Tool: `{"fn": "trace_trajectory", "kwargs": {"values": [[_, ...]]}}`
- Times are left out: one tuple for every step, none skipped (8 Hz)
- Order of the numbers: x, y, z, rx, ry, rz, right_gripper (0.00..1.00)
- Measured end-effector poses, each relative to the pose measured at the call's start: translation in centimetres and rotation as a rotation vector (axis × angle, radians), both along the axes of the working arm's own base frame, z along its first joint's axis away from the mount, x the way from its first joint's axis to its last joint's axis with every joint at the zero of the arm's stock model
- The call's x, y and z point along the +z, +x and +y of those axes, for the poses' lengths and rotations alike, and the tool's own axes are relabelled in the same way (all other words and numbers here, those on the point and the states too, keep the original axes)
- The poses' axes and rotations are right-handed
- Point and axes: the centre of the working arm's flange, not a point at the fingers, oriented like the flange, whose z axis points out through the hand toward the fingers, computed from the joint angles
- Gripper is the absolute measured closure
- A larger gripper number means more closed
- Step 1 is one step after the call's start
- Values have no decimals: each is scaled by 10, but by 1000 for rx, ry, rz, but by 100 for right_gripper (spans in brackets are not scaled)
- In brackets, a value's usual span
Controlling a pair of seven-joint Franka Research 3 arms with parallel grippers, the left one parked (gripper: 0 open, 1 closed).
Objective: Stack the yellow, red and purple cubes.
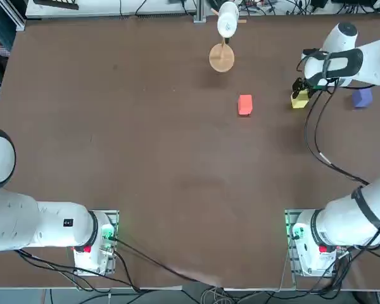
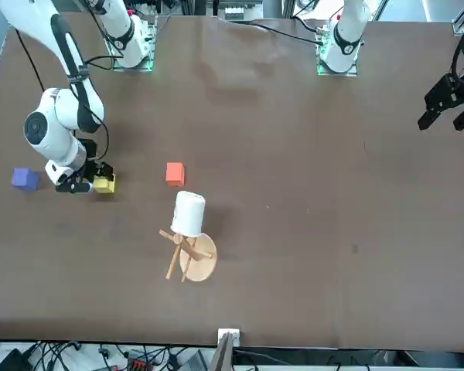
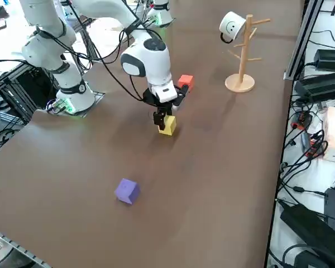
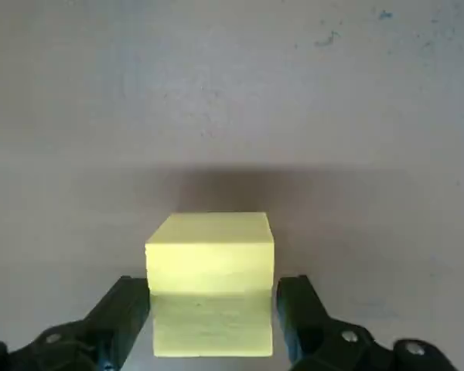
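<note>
- Yellow cube (image 4: 210, 282) is sitting on the brown table (image 1: 145, 158), over on your robot's right side and towards the far edge; you are seeing it flat on the surface.
- The right gripper (image 4: 213, 317) is hanging straight down over it, with the fingers (image 4: 127, 309) spread either side of the block and a thin gap showing at each face, so nothing is being pinched.
- The red cube (image 1: 244, 104) is lying just to the left of the yellow one, apart from it, nearer the table's middle.
- The purple cube (image 1: 362, 97) is resting further right, past the arm, near the table's right edge.
- The wooden stand (image 1: 221, 57) with its white cup (image 1: 227, 20) is standing beyond the red block, at the far edge.
</note>
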Motion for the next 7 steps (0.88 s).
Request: {"fn": "trace_trajectory", "kwargs": {"values": [[2, 1, 0, 1, 0, -3, 0], [4, 3, 1, 2, 0, -6, 0], [11, 4, 2, 3, 1, -2, 0], [23, 4, 2, 5, 3, 10, 0], [40, 4, 4, 7, 5, 26, 0], [61, 4, 5, 9, 8, 41, 0], [84, 5, 8, 15, 10, 48, 0]]}}
